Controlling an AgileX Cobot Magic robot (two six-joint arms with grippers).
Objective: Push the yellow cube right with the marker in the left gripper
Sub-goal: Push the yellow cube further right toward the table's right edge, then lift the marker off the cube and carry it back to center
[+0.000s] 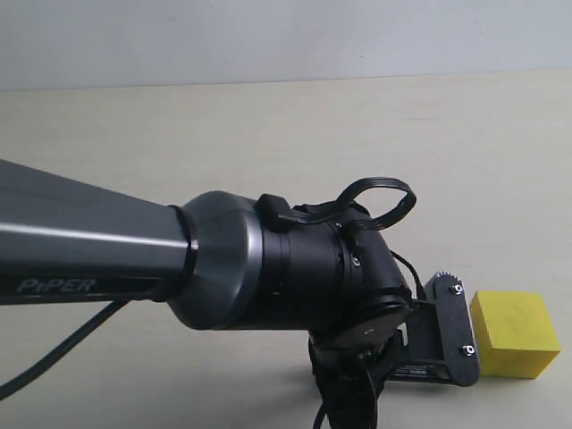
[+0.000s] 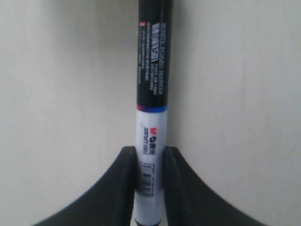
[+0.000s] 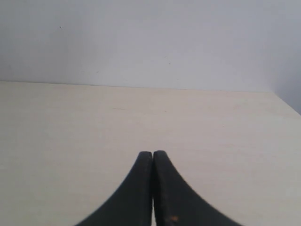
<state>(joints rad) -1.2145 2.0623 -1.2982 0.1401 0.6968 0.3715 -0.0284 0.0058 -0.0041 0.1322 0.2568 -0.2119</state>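
Exterior view: yellow cube (image 1: pixel 516 332) (near table (image 1: pixel 268 134) edge) beside left pincer (image 1: pixel 460 335).

Exterior view: marker not visible, hidden behind the left arm's wrist; jaws of the left gripper (image 1: pixel 451 326) hidden too, only its black end plate seen. Contact between that plate and the yellow cube (image 1: pixel 514 333) cannot be judged. Arm cut off at left edge, cables at bottom edge.

Left wrist view: marker (image 2: pixel 152 108) cut off at top and bottom edges, both ends unseen; label print blurred, unreadable. Cube out of frame.

Right wrist view: right gripper (image 3: pixel 153 155) fingers cut off at bottom edge; tabletop (image 3: pixel 70 122) cut off at both sides
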